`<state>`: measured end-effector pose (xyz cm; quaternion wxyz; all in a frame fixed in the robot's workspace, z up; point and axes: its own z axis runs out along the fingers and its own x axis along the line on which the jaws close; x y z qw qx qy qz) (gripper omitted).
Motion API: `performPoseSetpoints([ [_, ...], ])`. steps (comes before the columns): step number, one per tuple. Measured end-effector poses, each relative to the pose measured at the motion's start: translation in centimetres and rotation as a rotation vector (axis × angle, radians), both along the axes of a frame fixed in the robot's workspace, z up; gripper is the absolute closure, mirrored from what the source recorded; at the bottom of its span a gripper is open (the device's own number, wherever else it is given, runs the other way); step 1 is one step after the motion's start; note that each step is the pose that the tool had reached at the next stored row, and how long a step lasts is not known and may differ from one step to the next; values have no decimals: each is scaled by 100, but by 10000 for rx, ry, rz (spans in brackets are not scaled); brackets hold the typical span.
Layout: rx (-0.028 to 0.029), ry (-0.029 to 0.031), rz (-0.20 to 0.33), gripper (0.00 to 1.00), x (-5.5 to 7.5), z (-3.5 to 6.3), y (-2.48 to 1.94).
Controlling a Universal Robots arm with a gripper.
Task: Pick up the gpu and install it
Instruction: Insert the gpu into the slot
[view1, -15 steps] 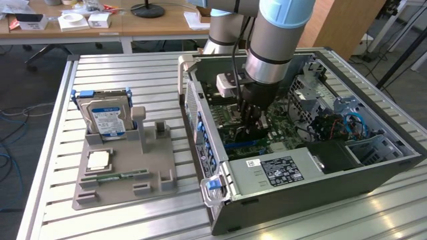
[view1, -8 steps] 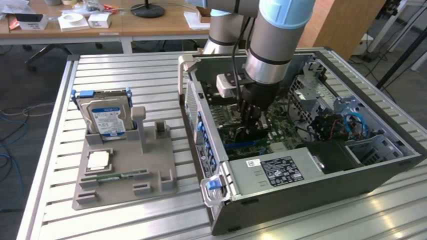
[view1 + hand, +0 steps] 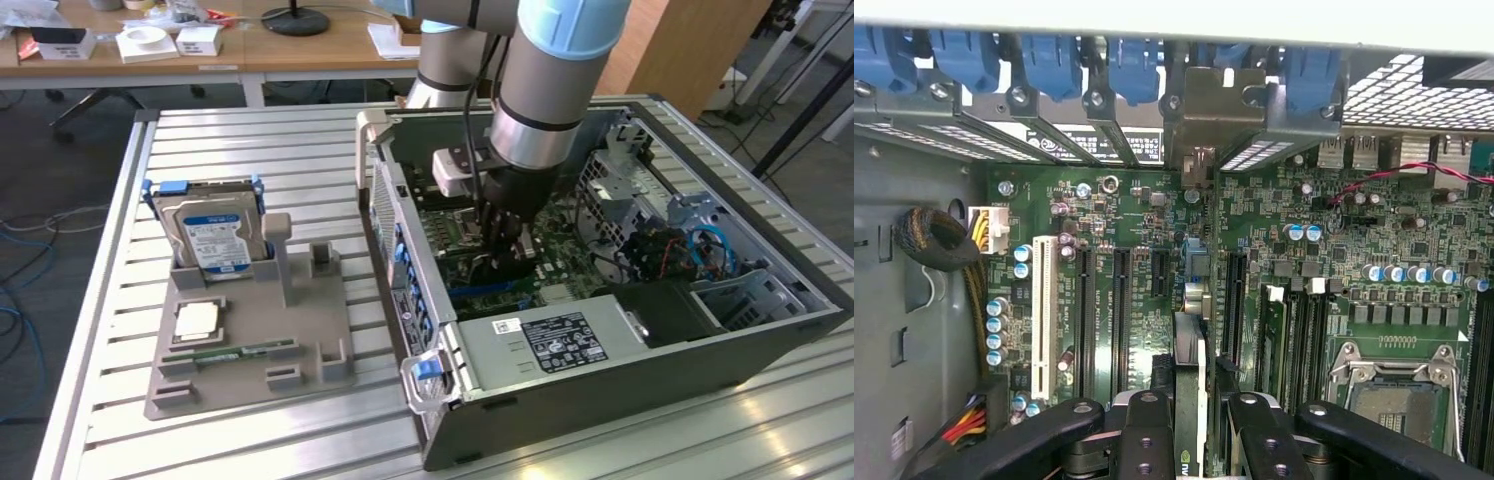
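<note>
Black metal pincer [image 3: 1192,425] pinches the thin flat gpu [image 3: 1192,370] edge-on above green motherboard [image 3: 1134,290].

Exterior high, oblique; wrist close overhead.

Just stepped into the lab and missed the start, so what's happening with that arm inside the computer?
The robot arm is reaching down into the open computer case on the slatted table. Its tool is closed on the gpu, holding it edge-on over the motherboard slots, with the card's bracket end toward the case's rear openings. On the grey holder outside, the hard drive stands upright.
</note>
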<state>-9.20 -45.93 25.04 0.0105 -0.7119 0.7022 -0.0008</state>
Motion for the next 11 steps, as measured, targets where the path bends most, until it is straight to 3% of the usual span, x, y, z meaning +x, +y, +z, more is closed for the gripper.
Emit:
performPoseSetpoints([
  [11, -3, 2, 0, 74, 0, -4, 0],
])
